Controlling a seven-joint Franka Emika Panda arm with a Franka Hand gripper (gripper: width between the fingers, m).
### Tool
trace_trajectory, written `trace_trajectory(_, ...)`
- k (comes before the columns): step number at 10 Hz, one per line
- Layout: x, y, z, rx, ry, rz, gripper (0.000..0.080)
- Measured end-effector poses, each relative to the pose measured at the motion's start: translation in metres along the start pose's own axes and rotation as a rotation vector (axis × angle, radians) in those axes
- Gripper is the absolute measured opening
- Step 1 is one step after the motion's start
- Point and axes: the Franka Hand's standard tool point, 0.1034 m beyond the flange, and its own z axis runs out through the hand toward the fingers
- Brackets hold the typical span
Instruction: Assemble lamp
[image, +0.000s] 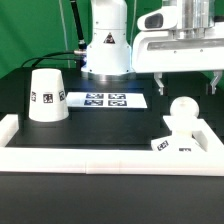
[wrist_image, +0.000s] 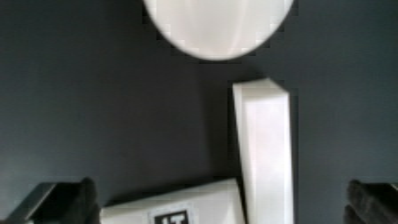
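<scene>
The white cone shade (image: 45, 95) stands on the black table at the exterior view's left. The round-ended bulb (image: 183, 110) lies on its side at the right, by the far end of the right rail. The flat square base (image: 173, 143) lies just in front of it, in the corner of the rails; I cannot tell if they touch. My gripper (image: 189, 82) hangs above them, open and empty. In the wrist view the bulb's round end and a tagged corner of the base (wrist_image: 178, 205) show between the dark fingertips (wrist_image: 54, 205).
The marker board (image: 105, 99) lies in front of the arm's base. White border rails run along the front (image: 100, 157), the left (image: 10, 126) and the right (image: 206, 135); the right rail also shows in the wrist view (wrist_image: 263, 140).
</scene>
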Motion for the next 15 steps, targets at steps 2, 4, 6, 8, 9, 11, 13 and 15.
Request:
trace_trajectory(2,-0.001,0.000,0.003,0.000,0.007,-0.007,0.0699)
trace_trajectory(4,-0.006,0.004,0.004,-0.016,-0.063,-0.023,0.0699)
trace_trajectory(6,-0.006,0.012,0.004,-0.032,-0.210,-0.046,0.0699)
trace_trajectory(8,-0.018,0.012,0.008,-0.056,-0.346,-0.050,0.0699)
trace_trajectory(9,-0.021,0.009,0.008,-0.064,-0.401,-0.054,0.0699)
trace_trajectory(11,-0.025,0.006,0.006,-0.051,-0.539,-0.082,0.0699)
trace_trajectory(13,-0.021,0.007,0.008,-0.041,-0.601,-0.088,0.0699)
trace_trajectory(15,-0.020,0.007,0.009,-0.041,-0.598,-0.088,0.0699)
